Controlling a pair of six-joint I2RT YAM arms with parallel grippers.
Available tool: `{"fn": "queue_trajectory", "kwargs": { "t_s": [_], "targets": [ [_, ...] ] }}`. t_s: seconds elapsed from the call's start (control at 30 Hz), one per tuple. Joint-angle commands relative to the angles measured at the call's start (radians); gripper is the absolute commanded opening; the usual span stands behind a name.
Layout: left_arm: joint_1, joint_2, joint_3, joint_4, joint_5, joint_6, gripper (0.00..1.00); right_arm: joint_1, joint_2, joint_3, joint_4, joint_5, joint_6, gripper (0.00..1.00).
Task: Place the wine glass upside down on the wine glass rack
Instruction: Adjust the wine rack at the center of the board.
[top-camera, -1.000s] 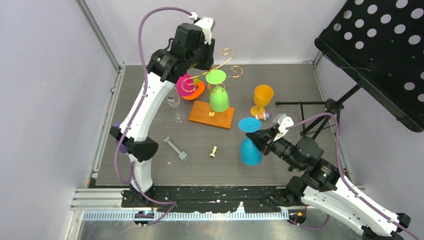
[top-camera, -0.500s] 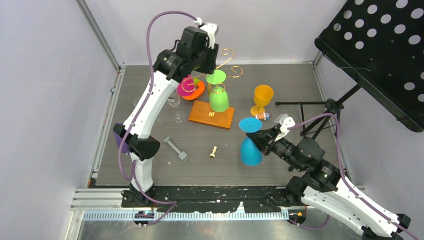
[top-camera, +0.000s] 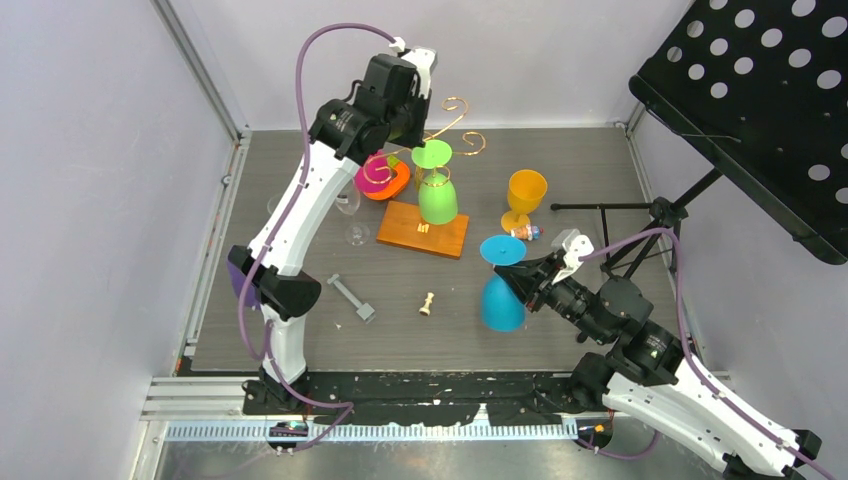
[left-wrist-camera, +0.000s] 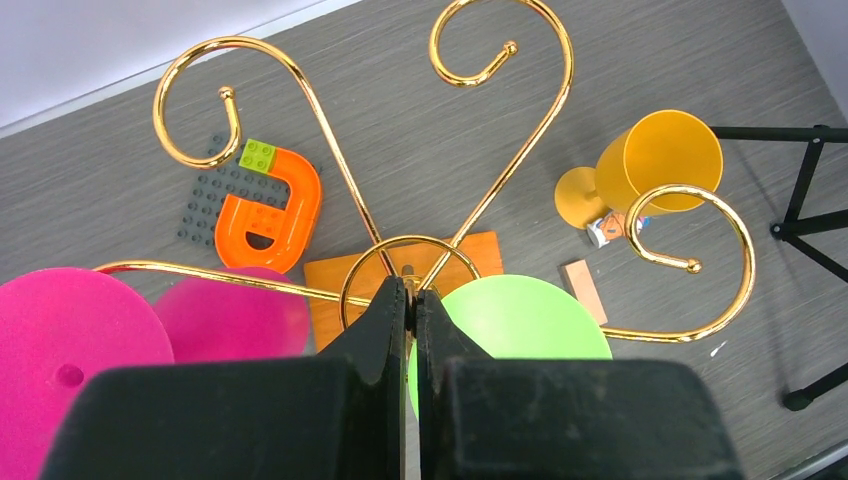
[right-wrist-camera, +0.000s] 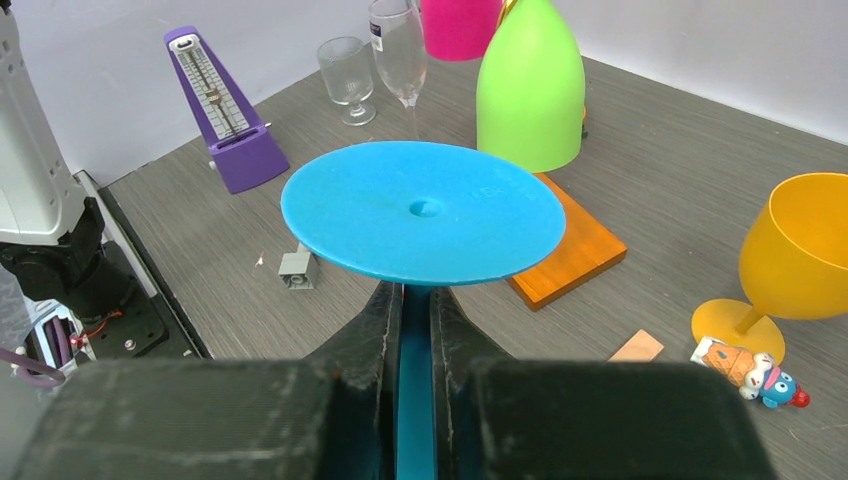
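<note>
The wine glass rack (top-camera: 455, 105) stands at the back centre on its wooden base (top-camera: 423, 229), its gold spiral arms (left-wrist-camera: 455, 190) spread out. A green glass (top-camera: 438, 198) and a pink glass (top-camera: 372, 172) hang from it upside down. My left gripper (left-wrist-camera: 411, 290) is shut right over the top of the rack's central post; a grip on the post does not show. My right gripper (right-wrist-camera: 415, 300) is shut on the stem of a blue wine glass (top-camera: 502, 300), which is upside down with its round foot (right-wrist-camera: 423, 210) on top, to the right of the rack.
A yellow glass (top-camera: 525, 195) stands upright right of the rack, with a small toy at its foot. Two clear glasses (top-camera: 348, 200) stand left of the rack. A purple metronome (right-wrist-camera: 220, 110), a grey piece (top-camera: 352, 298) and a black music stand (top-camera: 760, 110) are also here.
My left gripper came down a little over the rack, then its jaws closed. The right gripper with the blue glass has barely shifted.
</note>
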Motion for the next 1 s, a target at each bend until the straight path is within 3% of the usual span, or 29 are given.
{"fn": "queue_trajectory", "kwargs": {
  "t_s": [0.0,0.67,0.7,0.77,0.8,0.87,0.97],
  "targets": [
    [0.004,-0.005,0.006,0.023,-0.001,0.004,0.00,0.005,-0.012,-0.004,0.038,0.009,0.008,0.06],
    [0.007,-0.066,0.055,0.056,-0.004,-0.010,0.00,0.004,-0.005,-0.006,0.041,0.000,0.018,0.06],
    [0.007,-0.071,0.052,0.057,0.000,-0.006,0.07,0.004,-0.003,-0.005,0.042,-0.001,0.020,0.06],
    [0.010,-0.091,0.028,0.067,0.011,0.003,0.32,0.003,0.003,-0.004,0.044,-0.004,0.019,0.06],
    [0.010,-0.109,-0.005,0.080,0.012,0.010,0.38,0.004,0.004,-0.002,0.043,-0.005,0.019,0.06],
    [0.010,-0.155,-0.066,0.112,0.013,0.022,0.47,0.003,0.005,-0.001,0.043,-0.007,0.019,0.06],
    [0.011,-0.221,-0.141,0.154,0.011,0.032,0.49,0.005,0.007,-0.001,0.046,-0.009,0.019,0.06]
  ]
}}
